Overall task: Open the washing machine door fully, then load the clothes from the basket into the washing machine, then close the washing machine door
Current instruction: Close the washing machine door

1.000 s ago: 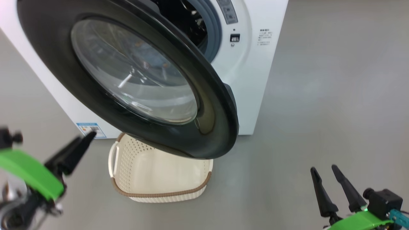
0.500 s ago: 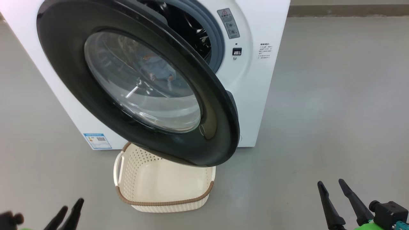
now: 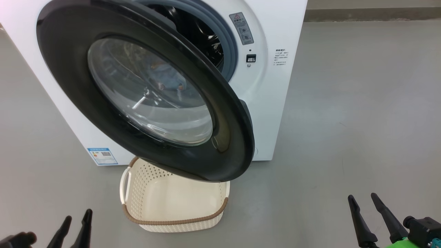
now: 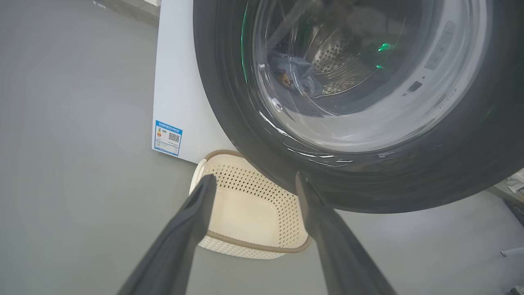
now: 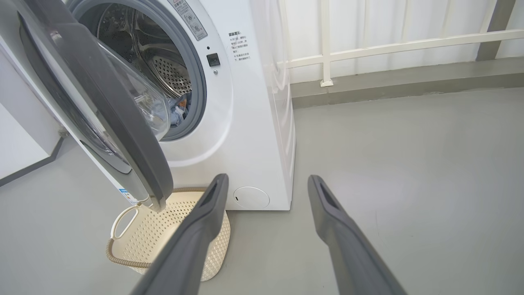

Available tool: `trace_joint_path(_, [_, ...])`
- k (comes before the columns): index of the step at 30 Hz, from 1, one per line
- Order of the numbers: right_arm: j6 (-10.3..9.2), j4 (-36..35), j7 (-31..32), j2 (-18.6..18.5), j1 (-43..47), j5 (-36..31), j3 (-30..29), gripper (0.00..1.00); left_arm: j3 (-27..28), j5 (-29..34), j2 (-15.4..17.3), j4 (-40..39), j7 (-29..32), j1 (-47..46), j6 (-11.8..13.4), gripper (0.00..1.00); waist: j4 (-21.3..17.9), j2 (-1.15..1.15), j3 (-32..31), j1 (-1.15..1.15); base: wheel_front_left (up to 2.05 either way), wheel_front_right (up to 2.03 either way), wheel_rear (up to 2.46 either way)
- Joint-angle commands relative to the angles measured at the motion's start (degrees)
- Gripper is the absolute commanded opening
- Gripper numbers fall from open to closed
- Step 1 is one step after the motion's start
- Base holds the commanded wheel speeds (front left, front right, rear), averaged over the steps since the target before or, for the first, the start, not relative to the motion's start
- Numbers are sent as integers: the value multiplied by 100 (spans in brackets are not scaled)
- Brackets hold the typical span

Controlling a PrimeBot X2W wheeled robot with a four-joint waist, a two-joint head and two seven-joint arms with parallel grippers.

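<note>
The white washing machine (image 3: 272, 96) has its glossy black door (image 3: 227, 137) swung partly out, hanging over the basket. Light blue clothes (image 3: 165, 77) show through the door's glass, and in the right wrist view they (image 5: 178, 110) lie inside the steel drum. On the floor below the door, the cream basket (image 3: 172, 221) has nothing in it. My left gripper (image 3: 78, 215) is low at the left, open, with nothing between its fingers (image 4: 196, 213). My right gripper (image 3: 362, 196) is low at the right, also open and holding nothing, well away from the machine.
Grey floor spreads to the right of the machine. Behind it run a raised kerb (image 5: 409, 86) and a white railing (image 5: 327, 45). A blue label (image 3: 102, 156) sits low on the machine's front, left of the basket.
My left gripper has dropped from mid-left to the bottom left corner. The camera has tilted, showing more floor behind the machine. The door's angle looks unchanged.
</note>
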Motion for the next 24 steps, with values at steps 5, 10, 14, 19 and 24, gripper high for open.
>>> trace_joint_path(5, [9, -144, -27, -135, -26, 30, 75, 100, 860, 1121, -350, -329, -76, 145, -15, 100, -44, 0, -42, 0, 0, 0, 0])
trace_joint_path(10, [9, -160, -27, -119, -37, 32, 67, 100, 1320, 2124, -759, -607, -77, 325, -15, 100, -72, 0, -42, 0, 0, 0, 0])
trace_joint_path(14, [9, -185, -27, -109, -44, 34, 61, 100, 1597, 2710, -1023, -814, -77, 440, -15, 100, -89, 0, -33, 0, 0, 0, 0])
trace_joint_path(19, [9, -200, -27, -101, -42, 38, 42, 100, 1935, 3429, -1329, -1056, -77, 557, -15, 100, -89, 0, -7, 0, 0, 0, 0])
trace_joint_path(24, [9, -190, -27, -75, -50, 24, 42, 100, 2111, 3711, -1546, -1054, -77, 665, -15, 100, -85, 0, 17, 0, 0, 0, 0])
